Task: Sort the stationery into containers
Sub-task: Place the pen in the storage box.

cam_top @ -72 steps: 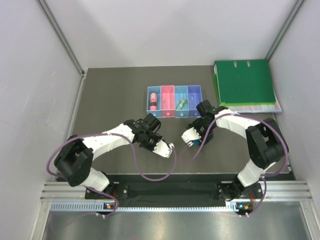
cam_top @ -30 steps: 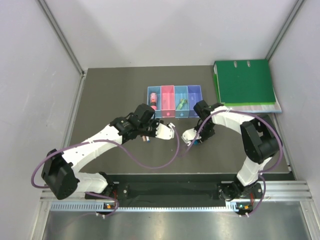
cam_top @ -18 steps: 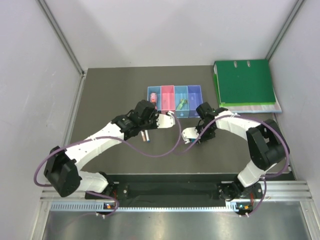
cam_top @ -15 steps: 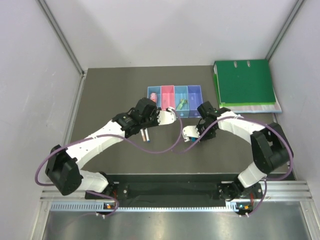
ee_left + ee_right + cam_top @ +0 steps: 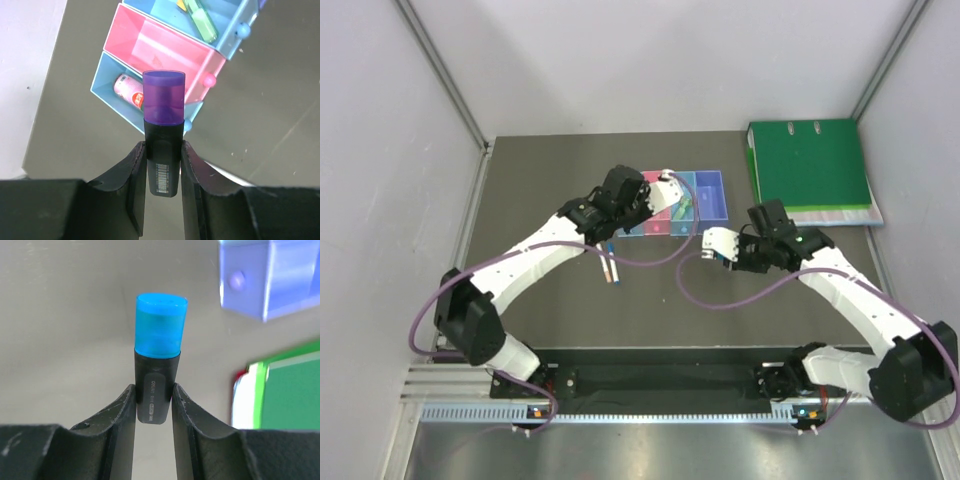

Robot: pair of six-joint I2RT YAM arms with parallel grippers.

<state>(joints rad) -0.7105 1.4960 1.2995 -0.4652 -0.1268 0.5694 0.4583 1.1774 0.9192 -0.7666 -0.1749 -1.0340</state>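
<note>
The binder lies off to the right of the right gripper, with the violet bin ahead of it slightly to the left. The pink bin and light blue bin sit below and ahead of the left gripper. The left gripper's jaws are clamped on a purple-capped marker, the right gripper's on a blue-capped marker over bare table, and two thin pens lie behind the left gripper.

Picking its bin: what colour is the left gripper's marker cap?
Purple cap, clearest in left wrist view.
</note>
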